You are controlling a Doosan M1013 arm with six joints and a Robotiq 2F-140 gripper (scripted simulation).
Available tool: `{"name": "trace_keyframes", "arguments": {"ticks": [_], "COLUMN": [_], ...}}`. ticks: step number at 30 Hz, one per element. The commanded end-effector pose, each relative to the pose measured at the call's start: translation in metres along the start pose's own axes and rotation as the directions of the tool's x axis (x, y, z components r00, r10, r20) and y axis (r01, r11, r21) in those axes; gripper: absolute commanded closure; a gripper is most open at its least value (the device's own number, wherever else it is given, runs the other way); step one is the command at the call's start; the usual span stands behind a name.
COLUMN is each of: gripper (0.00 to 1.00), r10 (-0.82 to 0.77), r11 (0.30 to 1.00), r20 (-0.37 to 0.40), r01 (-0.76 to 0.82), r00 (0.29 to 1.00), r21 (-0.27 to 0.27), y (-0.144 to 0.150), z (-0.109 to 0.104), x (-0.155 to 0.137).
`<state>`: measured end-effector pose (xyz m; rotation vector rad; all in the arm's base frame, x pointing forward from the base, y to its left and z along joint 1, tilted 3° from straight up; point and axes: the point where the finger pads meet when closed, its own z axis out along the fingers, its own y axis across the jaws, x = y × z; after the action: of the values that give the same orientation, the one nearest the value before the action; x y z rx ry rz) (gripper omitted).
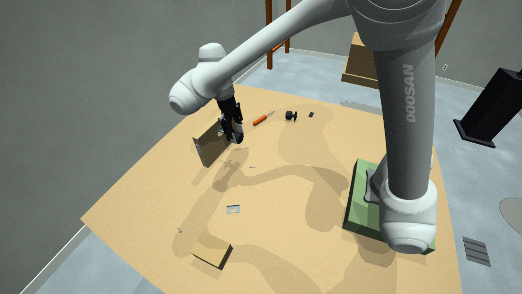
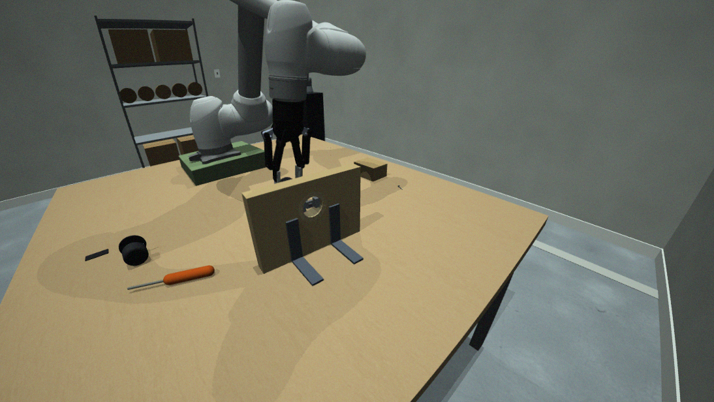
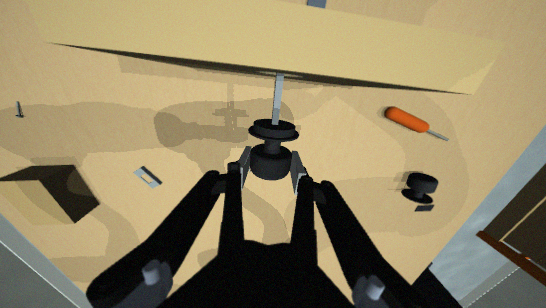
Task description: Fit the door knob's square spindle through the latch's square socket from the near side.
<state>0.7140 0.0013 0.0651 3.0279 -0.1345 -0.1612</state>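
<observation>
My gripper [image 3: 270, 157] is shut on a black door knob [image 3: 270, 161], seen also in the top view [image 1: 236, 136]. Its round plate [image 3: 273, 131] faces an upright wood panel [image 1: 210, 142], and its grey square spindle [image 3: 276, 98] reaches to the panel's near face, where its tip is hidden under the panel's top edge. The plate stands a spindle's length off the wood. In the exterior view the panel [image 2: 304, 219] stands on two dark brackets and has a round hole [image 2: 312, 206] with grey metal inside; my gripper [image 2: 286, 172] is behind it.
A second black knob [image 1: 291, 115] with a small dark plate [image 1: 310, 114] and an orange-handled screwdriver [image 1: 263, 118] lie beyond the panel. A metal strike plate [image 1: 233, 207], two loose screws [image 1: 252, 167] and a wood block [image 1: 211, 249] lie nearer the front in the top view.
</observation>
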Motion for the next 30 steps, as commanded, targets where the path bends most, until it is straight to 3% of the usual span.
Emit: {"name": "trace_keyframes", "arguments": {"ticks": [1, 30], "gripper": [0.58, 0.58], "r10": [0.0, 0.0], "r11": [1.0, 1.0], "r20": [0.0, 0.0], "r01": [0.0, 0.0], "r00": [1.0, 1.0], "r21": [0.0, 0.0], "y": [0.0, 0.0], "z": [-0.0002, -0.0006], "x": [0.001, 0.0065]}}
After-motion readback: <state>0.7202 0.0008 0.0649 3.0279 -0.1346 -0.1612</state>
